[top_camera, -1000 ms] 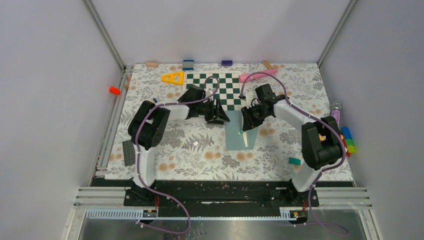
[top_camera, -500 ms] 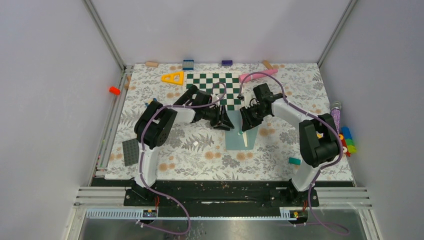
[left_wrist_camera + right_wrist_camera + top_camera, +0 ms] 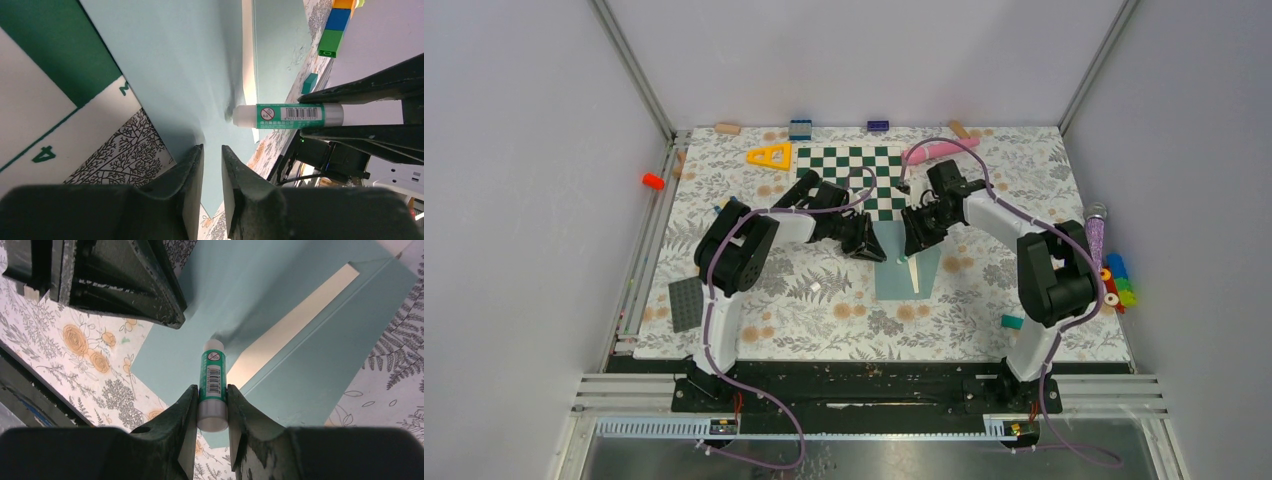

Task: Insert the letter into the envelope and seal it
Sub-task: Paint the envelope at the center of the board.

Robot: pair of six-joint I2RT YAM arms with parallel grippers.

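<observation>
1. The envelope [image 3: 908, 272] lay flat at 6 o'clock from the chessboard [image 3: 849, 170], its flap [image 3: 240, 285] unfolded.
2. The letter [image 3: 292, 327] sat inside with only a cream strip showing, so insertion looked done.
3. The right gripper [image 3: 211, 392] clamped a glue stick [image 3: 212, 372] over the flap.
4. The left gripper [image 3: 212, 152] was nearly closed at the flap's edge; whether it pinched the paper could not be told.
5. Gluing and folding remained.

We see the teal envelope [image 3: 896, 282] lying flat near the worktop's [image 3: 824, 310] centre; the letter [image 3: 915, 277] shows only as a narrow cream strip, running 12 to 6 o'clock across the envelope's 3 o'clock half.
</observation>
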